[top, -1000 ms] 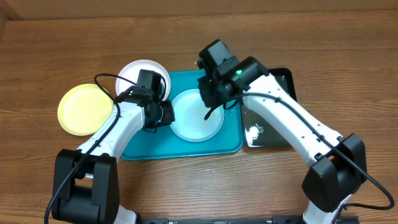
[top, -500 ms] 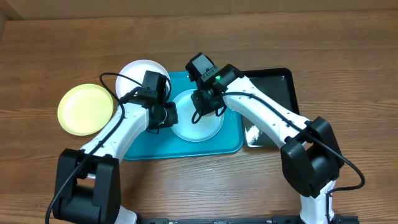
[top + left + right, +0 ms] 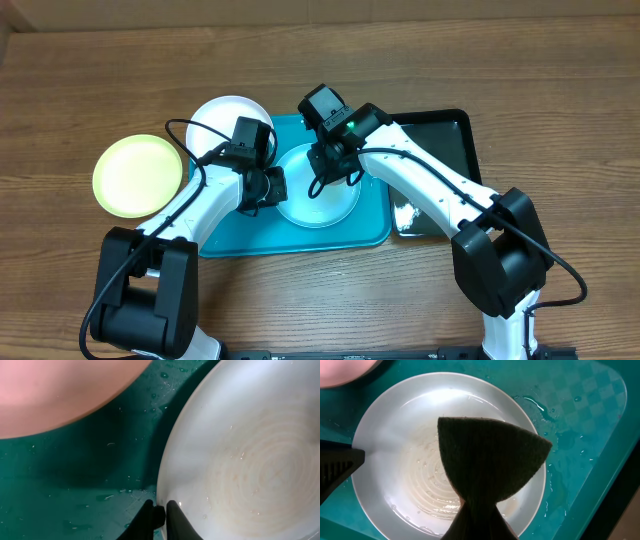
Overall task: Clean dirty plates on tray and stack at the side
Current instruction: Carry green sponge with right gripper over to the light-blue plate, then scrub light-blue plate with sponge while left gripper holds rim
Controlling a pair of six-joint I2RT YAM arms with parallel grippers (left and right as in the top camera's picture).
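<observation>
The left gripper [image 3: 160, 511] pinches the left rim of the pale plate [image 3: 410, 430] on the teal tray [image 3: 370, 228]; the right gripper [image 3: 330, 170] clamps a dark sponge [image 3: 490, 465] over it.

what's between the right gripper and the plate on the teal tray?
A dark scouring pad, pinched in the right gripper, hangs over the wet plate on the tray. Right wrist view shows it best; contact with the plate is unclear.

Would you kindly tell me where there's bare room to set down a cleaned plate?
The table is bare right of the black tray and behind the green plate. The teal tray is crowded around its pale plate.
</observation>
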